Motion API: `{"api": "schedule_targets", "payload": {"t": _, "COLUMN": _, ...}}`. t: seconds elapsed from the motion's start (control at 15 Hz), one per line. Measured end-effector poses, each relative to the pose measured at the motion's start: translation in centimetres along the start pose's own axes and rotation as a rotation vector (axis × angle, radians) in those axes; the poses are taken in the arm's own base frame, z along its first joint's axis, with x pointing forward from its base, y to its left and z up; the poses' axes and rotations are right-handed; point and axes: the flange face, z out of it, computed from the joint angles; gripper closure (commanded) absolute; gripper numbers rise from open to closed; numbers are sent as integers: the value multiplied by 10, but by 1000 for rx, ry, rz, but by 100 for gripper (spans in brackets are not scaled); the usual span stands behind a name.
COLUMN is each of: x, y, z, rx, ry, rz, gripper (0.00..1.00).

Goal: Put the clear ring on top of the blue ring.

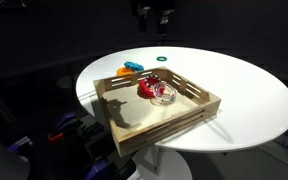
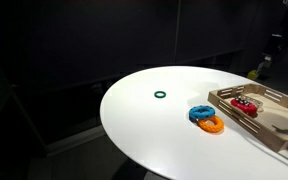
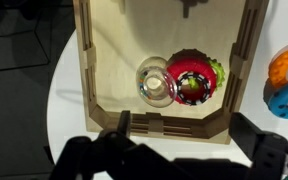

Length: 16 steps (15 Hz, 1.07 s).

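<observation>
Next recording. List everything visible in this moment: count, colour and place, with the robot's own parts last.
table: one, white, round, carries everything else.
tray: one, pale wood with slatted walls, on the table.
clear ring: one, transparent, inside the tray, against the red ring.
red ring: one, red, inside the tray. A yellow-green edge shows at its side, but I cannot tell what it is.
blue ring: one, bright blue, on the table outside the tray, against the orange ring.
orange ring: one, orange, on the table outside the tray.
green ring: one, dark green and thin, alone on the table, away from the tray.
tool: one, dark, open, above the tray, holding nothing.
</observation>
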Motion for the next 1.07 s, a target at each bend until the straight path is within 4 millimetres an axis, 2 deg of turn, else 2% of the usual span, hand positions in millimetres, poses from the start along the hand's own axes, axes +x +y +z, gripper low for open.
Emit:
{"api": "schedule_targets", "payload": {"t": 0.4, "x": 15, "y": 8, "z": 47, "rx": -2, "ry": 31, "rz": 10, "gripper": 0}}
{"api": "schedule_targets", "payload": {"t": 0.87, "x": 17, "y": 7, "z": 56, "rx": 7, "ry": 21, "rz": 20, "gripper": 0}}
{"api": "schedule_targets", "payload": {"t": 1.07, "x": 20, "y": 5, "z": 66, "rx": 17, "ry": 44, "rz": 45, "gripper": 0}}
